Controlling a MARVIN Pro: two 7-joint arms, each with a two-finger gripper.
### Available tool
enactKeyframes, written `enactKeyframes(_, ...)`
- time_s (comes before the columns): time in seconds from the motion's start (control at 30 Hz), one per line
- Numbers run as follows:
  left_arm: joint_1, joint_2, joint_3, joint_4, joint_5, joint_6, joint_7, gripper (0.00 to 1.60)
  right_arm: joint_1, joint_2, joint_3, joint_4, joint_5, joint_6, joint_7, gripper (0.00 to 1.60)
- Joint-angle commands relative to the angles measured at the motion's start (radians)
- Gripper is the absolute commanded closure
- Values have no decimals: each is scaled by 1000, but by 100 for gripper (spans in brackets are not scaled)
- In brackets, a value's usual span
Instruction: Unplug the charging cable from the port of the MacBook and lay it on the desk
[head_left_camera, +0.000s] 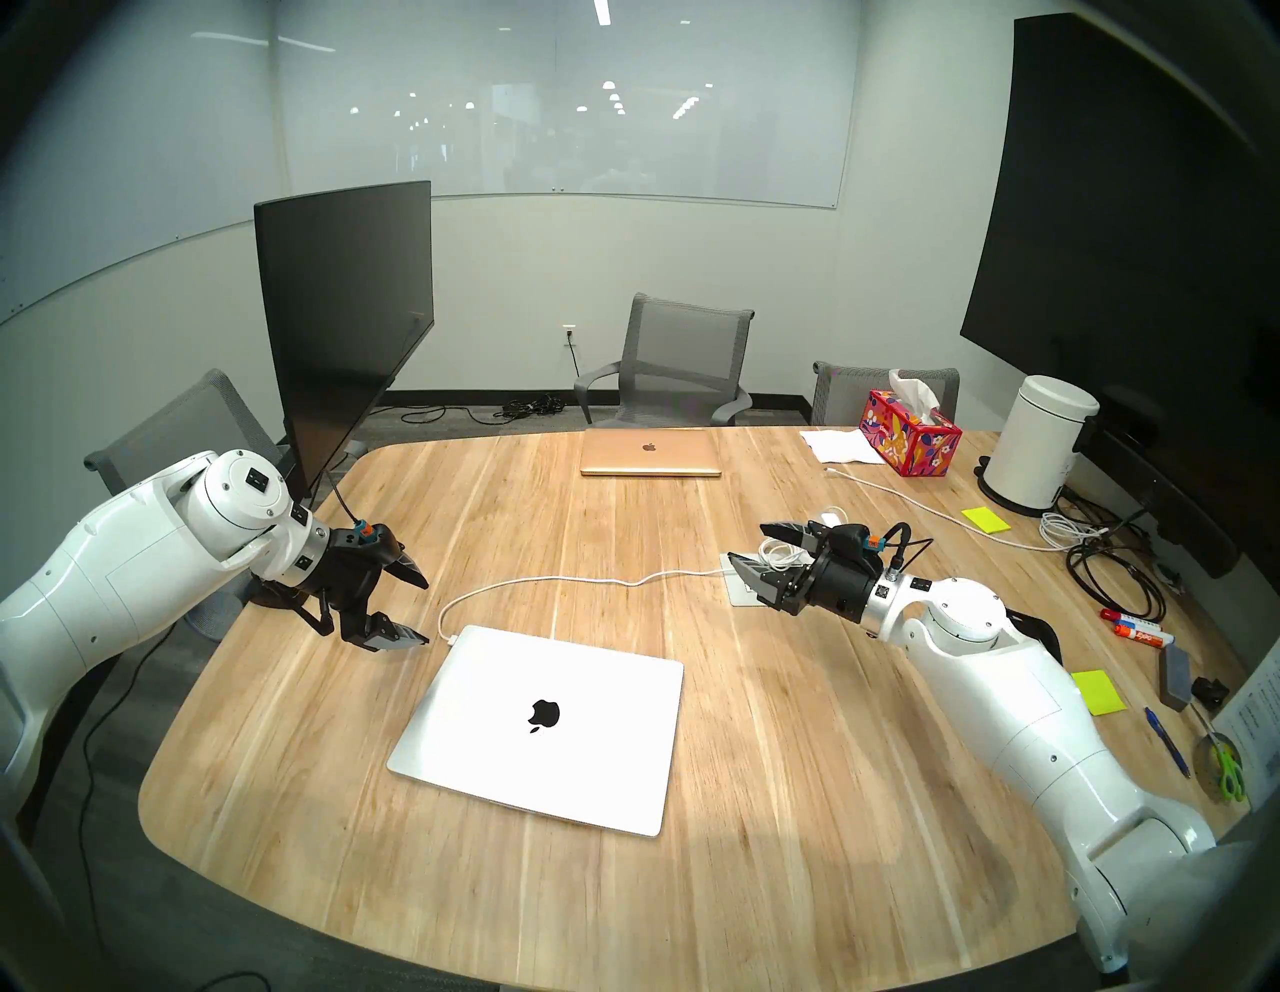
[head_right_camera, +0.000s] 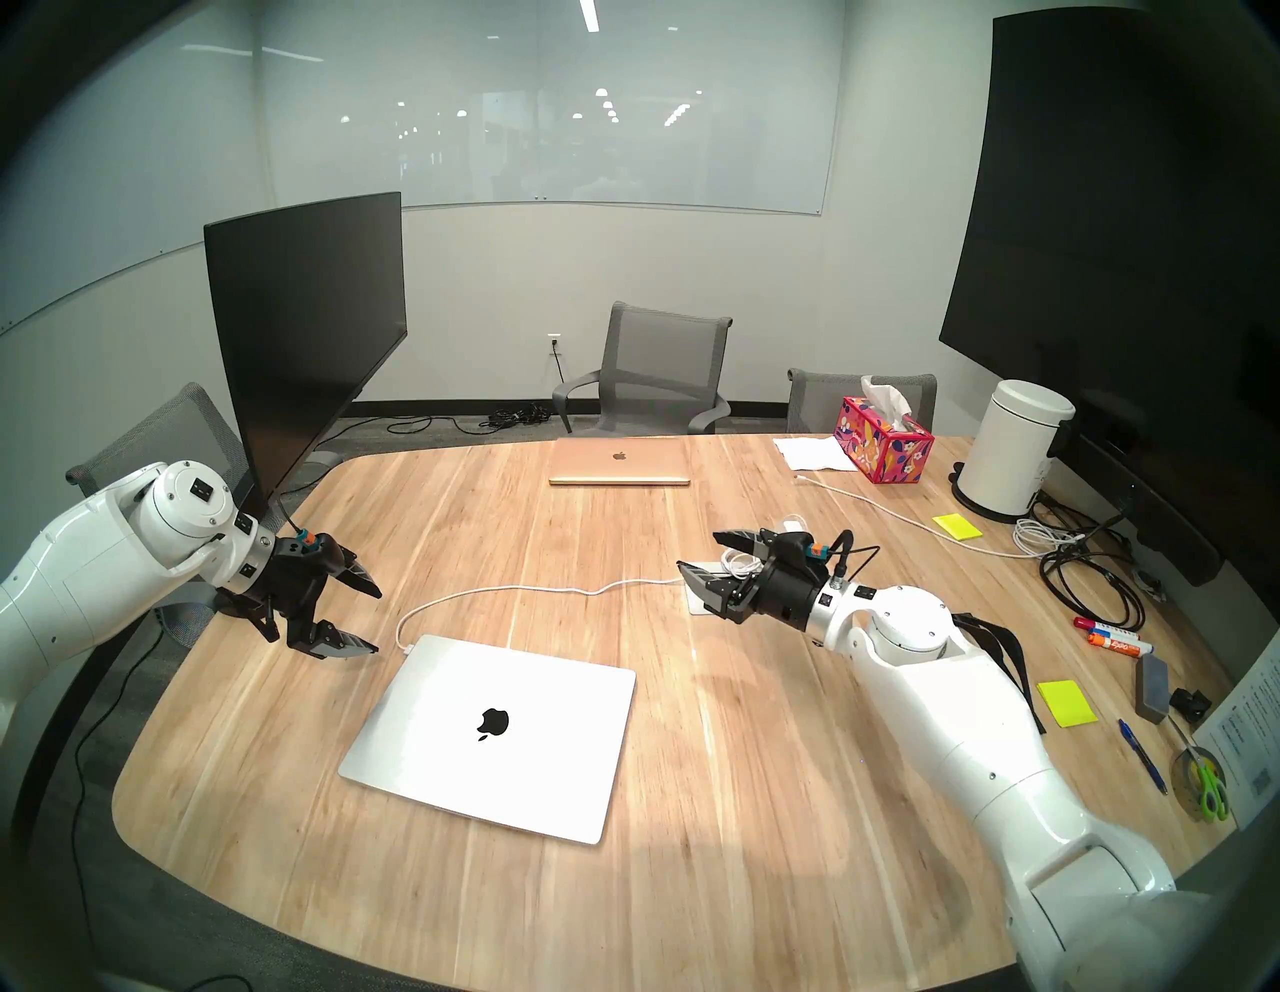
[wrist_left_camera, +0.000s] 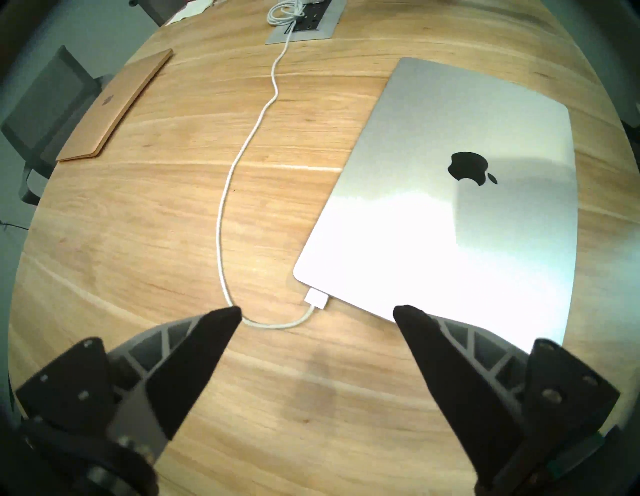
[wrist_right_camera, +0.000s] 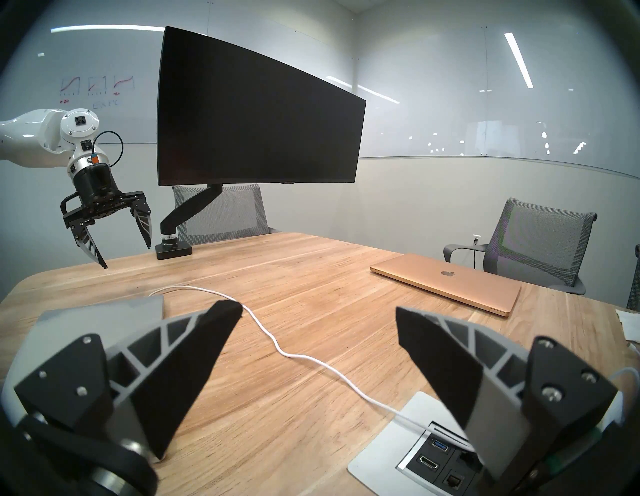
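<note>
Left wrist view: charging cable plug lies between open left tool tips.

Office meeting room — whiteboard, mesh chairs.

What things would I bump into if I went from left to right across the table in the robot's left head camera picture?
left gripper → charging cable's plug → MacBook → right gripper → yellow sticky note → black cables
</note>
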Motion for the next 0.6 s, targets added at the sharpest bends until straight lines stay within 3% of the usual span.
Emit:
enactKeyframes(0.0, -78, -43, 5, 56, 54, -87, -93, 0, 13, 1, 7, -16, 4, 1, -1, 0)
enactKeyframes(0.27, -99, -106, 21, 127, 116, -151, -135, 0, 13, 1, 7, -17, 4, 2, -1, 0)
enactKeyframes(0.57, -117, -172, 33, 197, 156, -176, -141, 0, 13, 1, 7, -17, 4, 2, -1, 0)
